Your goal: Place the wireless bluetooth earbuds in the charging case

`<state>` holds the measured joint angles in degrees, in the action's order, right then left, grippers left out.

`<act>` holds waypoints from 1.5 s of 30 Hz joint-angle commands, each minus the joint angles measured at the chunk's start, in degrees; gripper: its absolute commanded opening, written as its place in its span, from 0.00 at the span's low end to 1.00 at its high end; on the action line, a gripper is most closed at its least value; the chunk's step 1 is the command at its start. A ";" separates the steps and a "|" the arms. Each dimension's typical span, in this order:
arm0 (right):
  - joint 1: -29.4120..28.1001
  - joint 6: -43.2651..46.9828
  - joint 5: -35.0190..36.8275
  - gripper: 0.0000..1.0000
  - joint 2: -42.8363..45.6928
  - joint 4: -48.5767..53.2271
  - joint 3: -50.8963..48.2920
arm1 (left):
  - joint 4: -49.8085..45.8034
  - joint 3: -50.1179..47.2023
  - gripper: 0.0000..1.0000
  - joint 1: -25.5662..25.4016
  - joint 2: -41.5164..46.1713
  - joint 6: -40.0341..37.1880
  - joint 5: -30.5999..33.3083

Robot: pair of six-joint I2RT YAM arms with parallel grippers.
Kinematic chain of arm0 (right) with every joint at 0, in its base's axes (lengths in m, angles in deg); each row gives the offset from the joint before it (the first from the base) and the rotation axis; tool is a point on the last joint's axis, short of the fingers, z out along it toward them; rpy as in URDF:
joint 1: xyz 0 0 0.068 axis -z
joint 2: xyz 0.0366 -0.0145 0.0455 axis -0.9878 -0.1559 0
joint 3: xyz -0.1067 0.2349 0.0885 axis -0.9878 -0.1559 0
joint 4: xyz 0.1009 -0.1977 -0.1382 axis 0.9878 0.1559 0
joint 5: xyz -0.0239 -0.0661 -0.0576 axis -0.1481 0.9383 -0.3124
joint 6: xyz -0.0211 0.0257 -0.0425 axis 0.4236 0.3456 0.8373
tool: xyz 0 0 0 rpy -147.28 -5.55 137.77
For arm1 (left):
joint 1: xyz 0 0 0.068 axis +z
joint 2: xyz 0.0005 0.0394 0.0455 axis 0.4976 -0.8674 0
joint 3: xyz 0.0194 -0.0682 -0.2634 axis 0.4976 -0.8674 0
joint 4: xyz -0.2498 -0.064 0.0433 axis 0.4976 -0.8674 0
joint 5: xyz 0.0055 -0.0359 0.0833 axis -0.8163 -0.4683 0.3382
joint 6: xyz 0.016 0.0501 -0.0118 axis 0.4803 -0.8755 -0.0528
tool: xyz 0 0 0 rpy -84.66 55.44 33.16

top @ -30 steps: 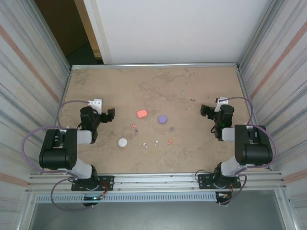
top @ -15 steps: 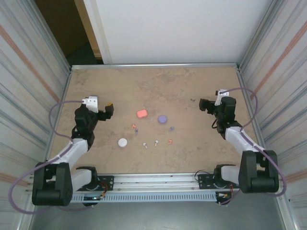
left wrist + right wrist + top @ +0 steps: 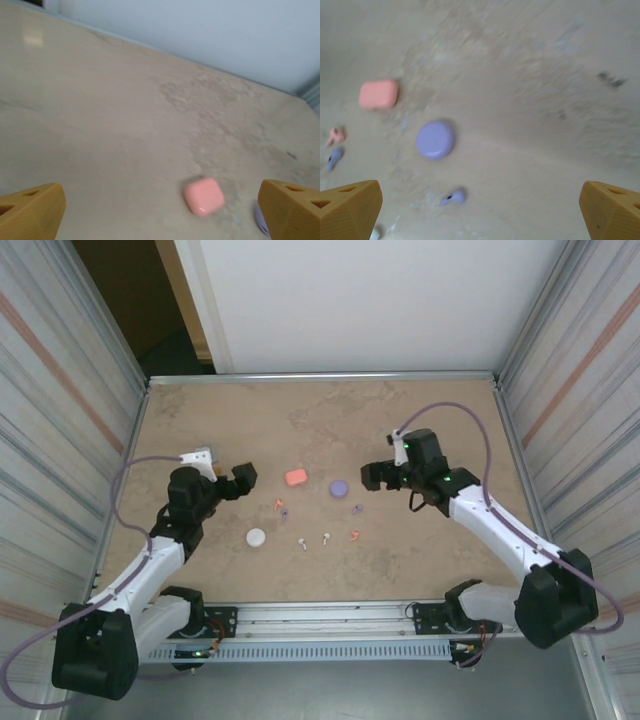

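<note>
Three shut charging cases lie mid-table: a pink case [image 3: 295,477] [image 3: 203,196] [image 3: 379,94], a round purple case [image 3: 339,487] [image 3: 435,139] and a white case [image 3: 256,537]. Tiny earbuds are scattered below them: a coral earbud [image 3: 279,504] [image 3: 336,135] beside a purple earbud [image 3: 285,512] [image 3: 335,156], another purple earbud [image 3: 357,508] [image 3: 454,197], two white earbuds [image 3: 302,544] [image 3: 326,537] and a second coral earbud [image 3: 354,535]. My left gripper [image 3: 243,476] [image 3: 160,215] hangs open left of the pink case. To the right of the purple case, my right gripper [image 3: 372,476] [image 3: 480,212] is open and holds nothing.
The tan table [image 3: 330,420] is fenced by corrugated metal walls [image 3: 60,440] on both sides and a white panel at the back. Bare tabletop stretches behind the cases toward the far edge.
Both arms have stretched inward from the table's sides toward the cases; the right gripper travelled farthest, ending just right of the purple case. The cases and earbuds have not moved.
</note>
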<state>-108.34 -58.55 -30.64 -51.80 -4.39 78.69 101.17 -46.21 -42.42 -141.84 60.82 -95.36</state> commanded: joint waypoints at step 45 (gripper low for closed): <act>-11.97 -2.65 4.46 0.71 -40.82 9.04 25.16 | -12.32 -1.44 0.99 -4.38 10.40 2.89 6.92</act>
<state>-119.81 -61.00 -26.66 -91.27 4.76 101.91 89.04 -47.37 -46.53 -132.44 64.27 -89.68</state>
